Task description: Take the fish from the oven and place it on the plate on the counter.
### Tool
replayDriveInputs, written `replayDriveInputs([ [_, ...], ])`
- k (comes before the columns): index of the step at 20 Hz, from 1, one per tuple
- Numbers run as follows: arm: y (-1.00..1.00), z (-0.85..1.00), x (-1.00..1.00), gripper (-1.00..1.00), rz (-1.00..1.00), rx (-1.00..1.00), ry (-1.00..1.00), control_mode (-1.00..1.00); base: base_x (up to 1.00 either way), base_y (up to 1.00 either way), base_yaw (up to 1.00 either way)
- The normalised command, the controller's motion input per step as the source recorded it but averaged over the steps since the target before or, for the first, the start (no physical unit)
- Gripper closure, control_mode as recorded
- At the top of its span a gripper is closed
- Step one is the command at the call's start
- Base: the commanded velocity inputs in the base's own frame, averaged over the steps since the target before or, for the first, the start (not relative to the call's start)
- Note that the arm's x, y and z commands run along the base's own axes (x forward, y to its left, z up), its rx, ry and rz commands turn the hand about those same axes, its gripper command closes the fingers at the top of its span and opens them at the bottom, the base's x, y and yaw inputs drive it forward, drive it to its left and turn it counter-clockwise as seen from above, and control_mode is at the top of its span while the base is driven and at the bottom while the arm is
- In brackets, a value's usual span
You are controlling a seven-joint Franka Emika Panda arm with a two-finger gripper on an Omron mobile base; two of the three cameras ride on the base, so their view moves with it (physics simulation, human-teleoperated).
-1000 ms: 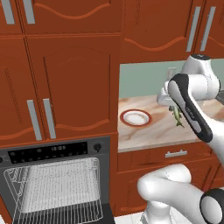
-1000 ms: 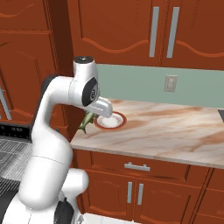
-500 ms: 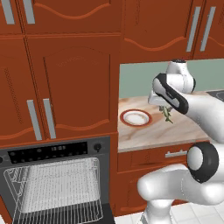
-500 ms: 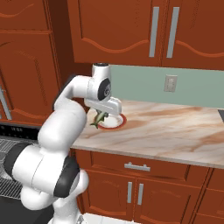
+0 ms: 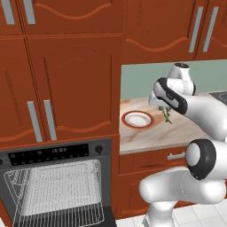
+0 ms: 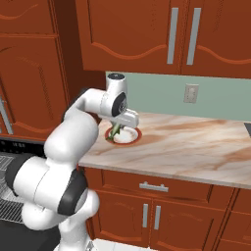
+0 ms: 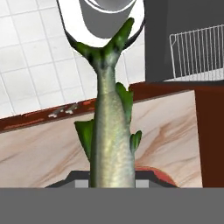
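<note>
**Fish held above the counter beside the plate**

Over the counter [image 6: 186,142], the gripper [image 5: 165,109] is seen clenched on the fish [image 5: 167,115], which hangs tail-down from it. From the left base camera the fish is placed just to the right of the plate [image 5: 138,119], apart from its rim; from the right base camera the fish [image 6: 115,131] is seen in front of the plate's [image 6: 128,138] left edge, so whether it is over the plate cannot be told. Through the hand camera the fish [image 7: 109,131] runs up the middle, its forked tail uppermost, with a sliver of red-brown rim at its base and the counter's front edge crossing behind it.

The plate sits near the counter's left end, close to the tall cabinet side. To the plate's right, a broad stretch of marbled stone lies open as far as the wall. The oven [image 5: 57,186] stands with its door open and a wire rack [image 5: 55,184] showing inside, well apart from the fish, below and to the left.

Pale marks are seen on the oven's control panel, too small to be read.
</note>
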Motion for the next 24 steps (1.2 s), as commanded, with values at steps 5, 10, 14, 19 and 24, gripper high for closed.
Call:
replayDriveInputs([
  [5, 0.00, -0.01, 0.09, 1.00, 0.08, 0.01, -0.24, -1.00, 0.00, 0.00, 0.00],
  [10, 0.01, -0.12, 0.29, 1.00, 0.12, 0.00, -0.25, -1.00, 0.00, 0.00, 0.00],
  [14, 0.06, 0.00, 0.27, 1.00, 0.11, 0.00, -0.13, -1.00, 0.00, 0.00, 0.00],
  [19, 0.01, 0.00, 0.11, 1.00, 0.09, -0.02, 0.02, -1.00, 0.00, 0.00, 0.00],
  [24, 0.03, 0.00, 0.32, 1.00, 0.07, -0.05, 0.08, -1.00, 0.00, 0.00, 0.00],
])
